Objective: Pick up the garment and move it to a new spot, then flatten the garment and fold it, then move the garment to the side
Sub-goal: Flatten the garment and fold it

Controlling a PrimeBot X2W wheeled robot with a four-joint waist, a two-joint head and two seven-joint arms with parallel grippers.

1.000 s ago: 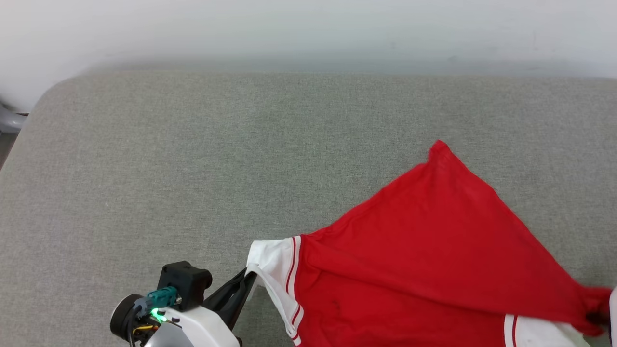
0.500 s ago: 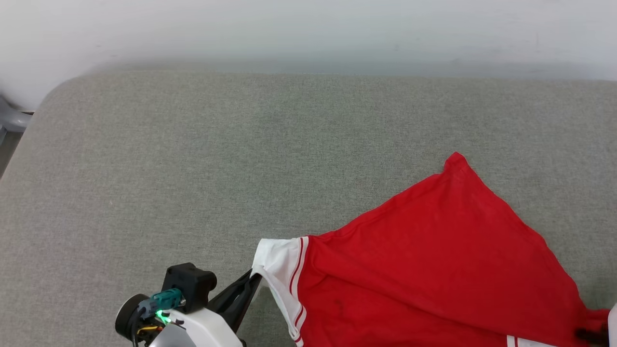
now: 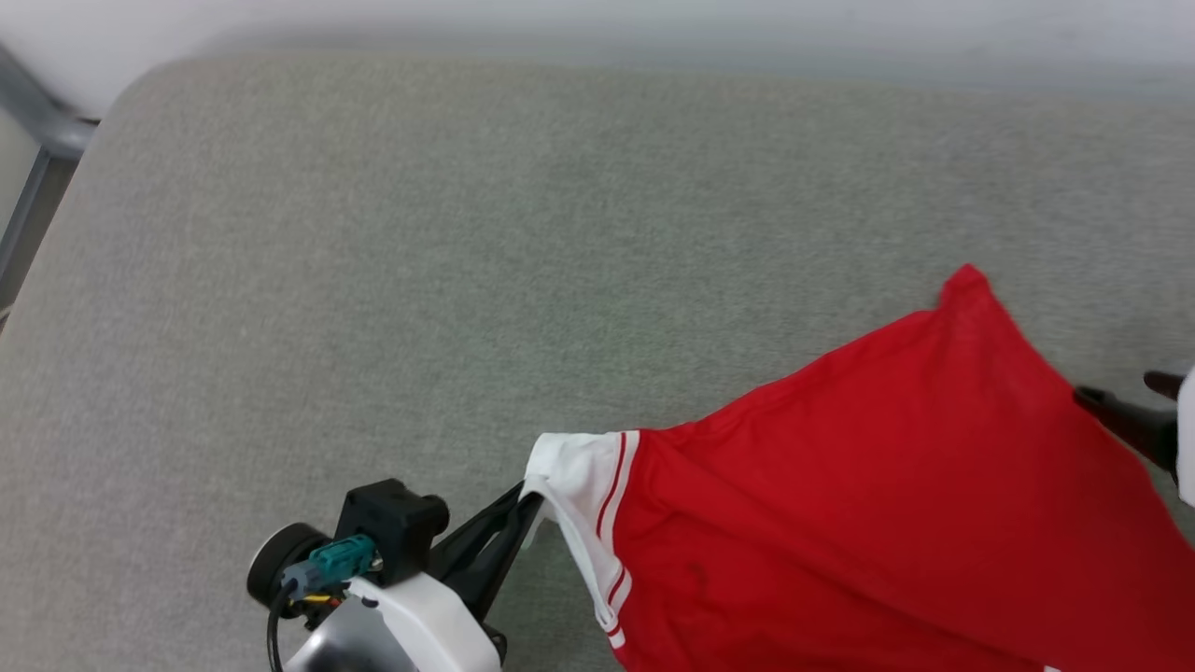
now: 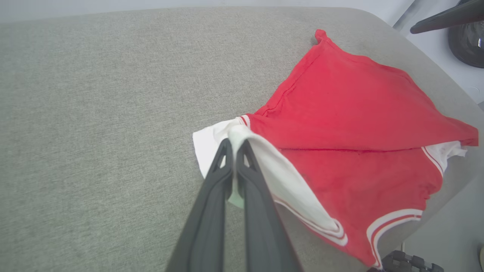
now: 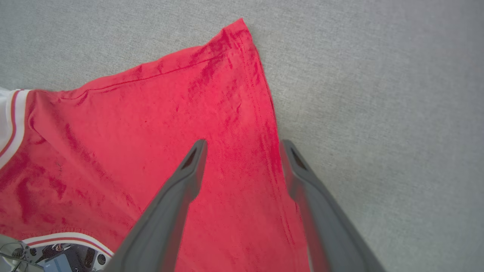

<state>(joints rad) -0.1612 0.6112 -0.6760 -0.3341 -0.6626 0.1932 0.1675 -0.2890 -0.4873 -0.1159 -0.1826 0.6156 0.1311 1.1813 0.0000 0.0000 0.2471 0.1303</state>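
1 garment (image 3: 887, 523): left gripper (image 4: 235, 145) clamped on it, right gripper (image 5: 244, 145) spread wide, empty.

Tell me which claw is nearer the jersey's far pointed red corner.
Right. The right claw stands open above the red hem, just short of that corner; the left claw is shut on the white sleeve at the jersey's opposite end.

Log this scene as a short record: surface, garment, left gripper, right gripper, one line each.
surface: grey fabric surface
garment: red jersey, lying partly folded over itself, one corner pointing away from the robot
left gripper: shut on the jersey's white sleeve
right gripper: open over the jersey's red edge, holding nothing
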